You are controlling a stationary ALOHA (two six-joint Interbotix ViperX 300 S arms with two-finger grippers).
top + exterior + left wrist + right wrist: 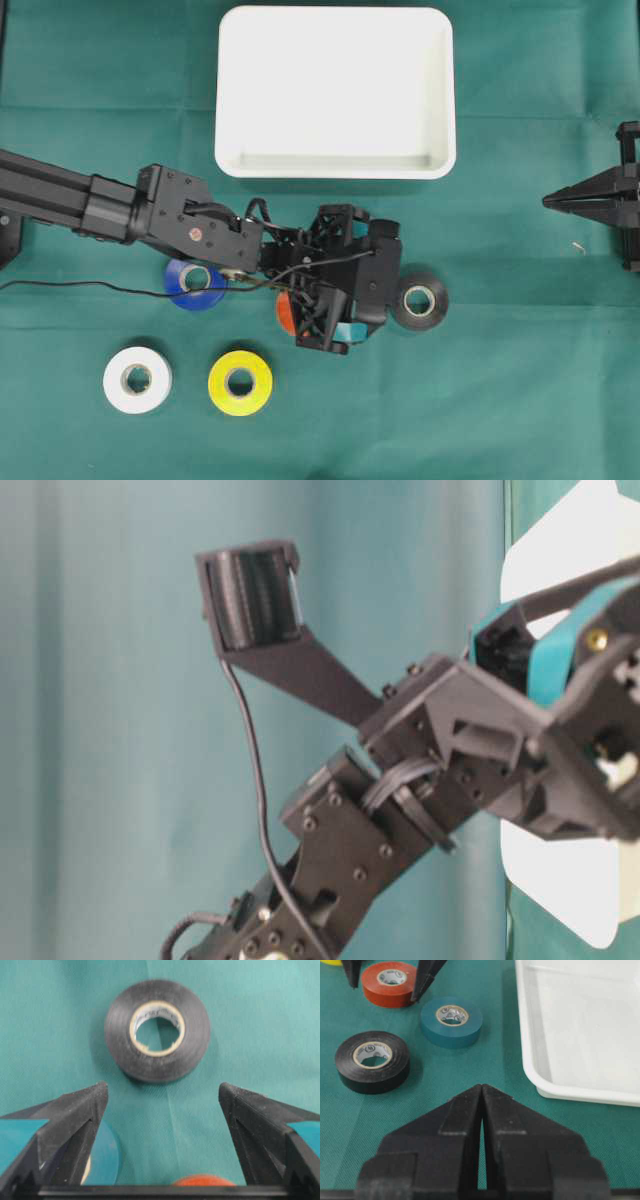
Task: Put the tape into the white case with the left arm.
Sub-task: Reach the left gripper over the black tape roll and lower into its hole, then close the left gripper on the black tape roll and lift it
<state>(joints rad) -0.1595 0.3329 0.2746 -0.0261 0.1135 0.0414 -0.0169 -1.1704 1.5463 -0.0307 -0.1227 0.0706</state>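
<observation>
- as seen from overhead, the white case [335,92] lies flat on the green cloth [520,400] and serves as landmark; nothing lies inside it.
- left gripper [162,1097]: jaws spread wide, nothing between the fingers [80,1110]; it sits below the case's near rim in the overhead view, just left of the black tape roll [419,299].
- in the left wrist view the black roll lies flat on the cloth just ahead of the open fingertips, centred between them and not touching either.
- teal tape roll [451,1021]: flat on the cloth, between the black roll and the case in the right wrist view; from overhead it is mostly hidden under the left gripper.
- red tape roll [389,983]: flat, farther from the case than the teal roll, lying between the left fingertips in the right wrist view; whether they touch it cannot be told.
- blue tape roll [196,283]: below the case's lower left corner, partly under the left arm.
- yellow tape roll [240,382] and white tape roll [137,379]: side by side, apart, farthest from the case, white one further left.
- right gripper [481,1091]: jaws closed together, holding nothing; it is well to the right of the case, level with its near rim.
- table-level view: shows the left arm at close range, blurred, and part of the white case behind it; no roll can be made out.
</observation>
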